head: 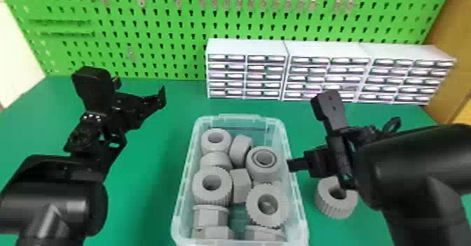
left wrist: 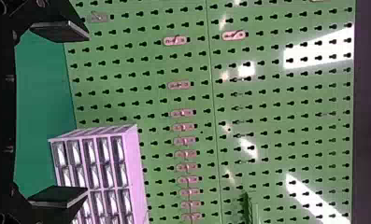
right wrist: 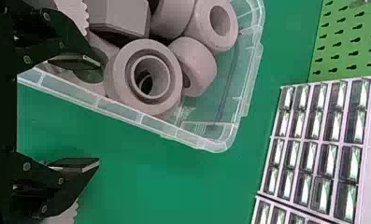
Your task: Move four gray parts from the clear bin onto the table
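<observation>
In the right wrist view, the right gripper has its fingers spread and holds nothing; one overlaps the rim of the clear plastic bin, the other is outside it over the green tabletop. Lowered like this, the pair could straddle the wall and drag or tip the bin. The thick gray ring with a stepped bore crowds its neighbours, so a finger might jam between them. The head view adds the bin's near end, with a gray hexagonal part, and more of the gray ridged ring on the tabletop beside the bin, partly behind the right arm; a careless set-down could knock it. Three more seem due. The left wrist view instead faces the green pegboard and white drawer cabinet, past the left gripper's parted, empty fingers.
</observation>
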Controlling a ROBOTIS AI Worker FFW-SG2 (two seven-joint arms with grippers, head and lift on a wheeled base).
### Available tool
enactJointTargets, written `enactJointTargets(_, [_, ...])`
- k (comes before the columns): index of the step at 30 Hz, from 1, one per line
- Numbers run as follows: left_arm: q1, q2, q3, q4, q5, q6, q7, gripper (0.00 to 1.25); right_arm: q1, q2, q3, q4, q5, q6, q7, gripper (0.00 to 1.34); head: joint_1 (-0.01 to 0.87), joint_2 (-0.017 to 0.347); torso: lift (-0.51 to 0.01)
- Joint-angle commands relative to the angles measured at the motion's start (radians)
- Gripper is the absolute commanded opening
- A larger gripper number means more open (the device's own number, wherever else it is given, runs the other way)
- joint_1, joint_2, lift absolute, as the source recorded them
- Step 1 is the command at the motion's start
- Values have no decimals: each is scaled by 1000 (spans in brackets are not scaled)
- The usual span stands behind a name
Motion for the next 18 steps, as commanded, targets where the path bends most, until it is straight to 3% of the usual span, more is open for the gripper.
enactJointTargets(1, [1,0,0,0,0,0,0,1126,-1,-1,3,0,-6,1,0,819,678,34,-50])
enactJointTargets(18, [1,0,2,0,0,0,-2,1126,-9,-2,11,0,-20,1,0,819,678,34,-50])
